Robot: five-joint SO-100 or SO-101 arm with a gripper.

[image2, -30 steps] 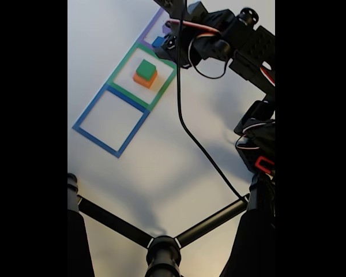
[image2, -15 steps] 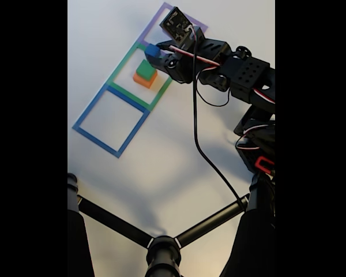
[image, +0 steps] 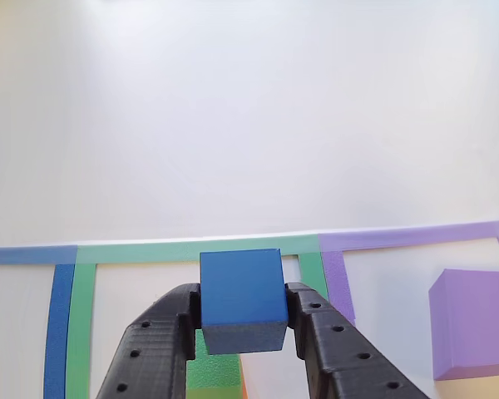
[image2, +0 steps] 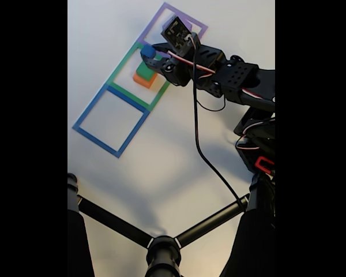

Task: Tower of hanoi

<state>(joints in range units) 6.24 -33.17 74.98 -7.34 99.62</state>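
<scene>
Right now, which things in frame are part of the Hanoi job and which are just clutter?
Job:
- blue cube, held in the gripper
- green block stacked on the orange block
- purple block
- taped square outlines

Just there:
- black cable
- black stand legs

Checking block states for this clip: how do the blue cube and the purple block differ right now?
The blue cube is clamped between the gripper fingers, off the table; the purple block sits free on the table inside the purple outline. The blue cube looks narrower than the purple block. Both are plain, square-edged blocks.
</scene>
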